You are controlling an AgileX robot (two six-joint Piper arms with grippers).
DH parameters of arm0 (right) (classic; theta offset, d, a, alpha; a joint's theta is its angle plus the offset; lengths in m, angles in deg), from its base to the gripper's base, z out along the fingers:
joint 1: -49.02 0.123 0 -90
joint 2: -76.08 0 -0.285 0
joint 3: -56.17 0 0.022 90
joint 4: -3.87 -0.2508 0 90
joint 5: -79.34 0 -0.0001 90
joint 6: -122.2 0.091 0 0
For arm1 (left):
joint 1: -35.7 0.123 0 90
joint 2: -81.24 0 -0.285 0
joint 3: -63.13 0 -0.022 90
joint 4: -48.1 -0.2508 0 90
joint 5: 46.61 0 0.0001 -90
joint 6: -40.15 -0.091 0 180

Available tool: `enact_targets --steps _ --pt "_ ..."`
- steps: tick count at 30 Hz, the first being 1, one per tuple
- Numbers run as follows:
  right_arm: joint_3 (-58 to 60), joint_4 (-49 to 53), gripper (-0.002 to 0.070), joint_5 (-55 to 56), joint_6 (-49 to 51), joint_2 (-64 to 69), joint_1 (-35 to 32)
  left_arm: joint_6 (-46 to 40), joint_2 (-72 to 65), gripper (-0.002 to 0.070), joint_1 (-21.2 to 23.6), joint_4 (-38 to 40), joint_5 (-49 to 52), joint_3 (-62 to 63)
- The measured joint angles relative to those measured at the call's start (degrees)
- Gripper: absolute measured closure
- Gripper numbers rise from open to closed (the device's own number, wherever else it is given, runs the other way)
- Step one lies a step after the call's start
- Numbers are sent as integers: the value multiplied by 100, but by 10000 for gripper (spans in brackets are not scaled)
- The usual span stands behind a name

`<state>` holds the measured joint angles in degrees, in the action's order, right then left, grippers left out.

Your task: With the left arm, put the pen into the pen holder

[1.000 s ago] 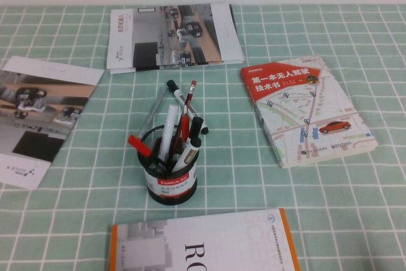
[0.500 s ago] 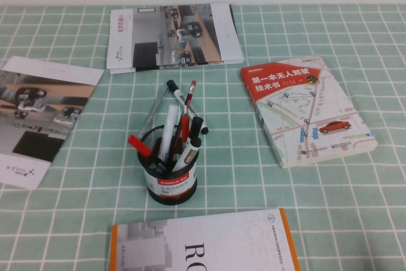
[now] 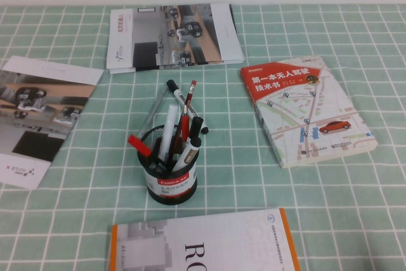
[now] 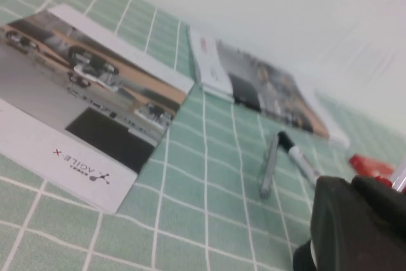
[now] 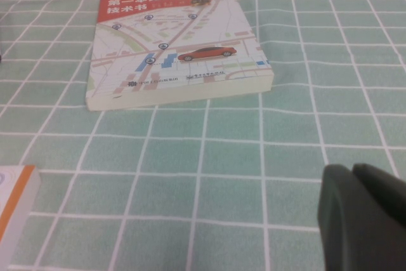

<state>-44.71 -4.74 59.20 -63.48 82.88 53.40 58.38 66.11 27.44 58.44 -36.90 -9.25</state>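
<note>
The black mesh pen holder (image 3: 169, 168) with a red-and-white label stands mid-table and holds several markers and a red pen. The slim grey-clear pen (image 3: 152, 113) slants by the holder's far-left rim; in the left wrist view the pen (image 4: 269, 164) seems to lie on the cloth next to a black-capped marker (image 4: 297, 158). My left gripper (image 4: 353, 185) is shut and empty, raised over the cloth, with the holder hidden behind it. My right gripper (image 5: 353, 171) is shut and empty, near the map book (image 5: 171, 46). Of my arms, only the tip of the right gripper shows in the high view.
A brochure (image 3: 38, 115) lies at the left, a booklet (image 3: 172, 35) at the back, the map book (image 3: 304, 109) at the right, and an orange-edged book (image 3: 206, 242) at the front edge. A green checked cloth (image 3: 95, 182) covers the table.
</note>
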Motion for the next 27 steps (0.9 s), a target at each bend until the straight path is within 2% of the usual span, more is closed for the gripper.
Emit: enact_targets --steps 7,13,19,27 --pt "0 0 696 0 0 0 0 -382 -1819 679 0 -12 956 1537" --pt "0 0 696 0 0 0 0 -1303 -3403 679 0 -23 2328 3252" --pt "0 0 696 0 0 0 0 -1923 -5046 679 -14 -23 3254 4934" --pt "0 0 696 0 0 0 0 -2338 -7259 679 -540 -144 4089 7029"
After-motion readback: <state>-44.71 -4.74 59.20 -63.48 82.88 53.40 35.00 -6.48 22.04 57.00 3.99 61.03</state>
